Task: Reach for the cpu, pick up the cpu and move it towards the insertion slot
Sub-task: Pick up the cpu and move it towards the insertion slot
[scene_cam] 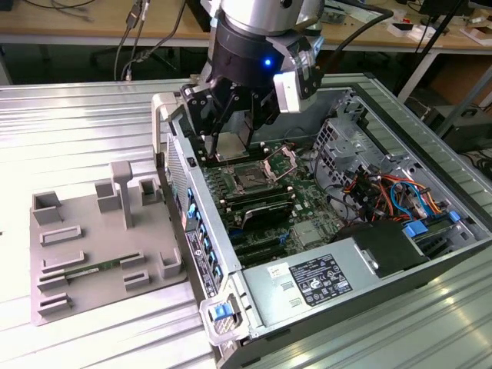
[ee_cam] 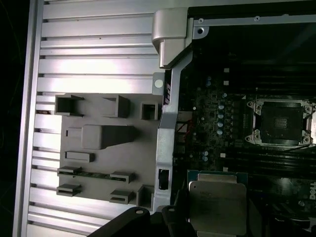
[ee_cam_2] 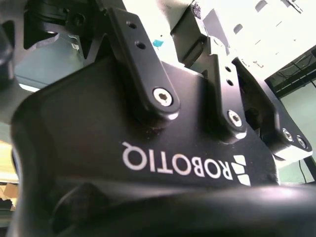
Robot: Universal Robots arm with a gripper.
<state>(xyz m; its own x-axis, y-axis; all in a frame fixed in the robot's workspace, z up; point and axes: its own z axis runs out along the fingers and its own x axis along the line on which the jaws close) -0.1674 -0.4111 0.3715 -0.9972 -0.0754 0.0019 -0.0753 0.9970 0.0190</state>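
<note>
At the left on the ribbed aluminium table (scene_cam: 92, 338) sits the grey plastic fixture plate (scene_cam: 100, 254) w/ its raised blocks, a long thin green memory stick (scene_cam: 84, 271) lying in one of its holders; no chip on it that I can make out. Just to the right of it is the open dark desktop computer case (scene_cam: 323, 223), silver power supply box (scene_cam: 323, 280) at the near end, green motherboard (scene_cam: 284, 207) on the floor of it. Over the far end of the board hangs the black two-finger gripper (scene_cam: 233, 127), closed on the cpu, a small thin square chip w/ whitish-silver metal top (scene_cam: 231, 146), pinched by its edges and held roughly level, clear of the board; the first wrist view has it (ee_cam: 217, 207) right under the camera. The insertion slot, a square dark socket framed in silver metal (scene_cam: 252, 178), lies just beside and below the chip, bracket swung open, socket bare, also seen in the first wrist view (ee_cam: 280, 121). So I'd say reach and pick are done; the carry toward the socket is in hand and near its end. Closing it out would call for a short sideways shift, chip kept flat and square to the frame. Arm pose: wrist pointing pretty much straight down into the case, silver-and-black body above, blue light on.
</note>
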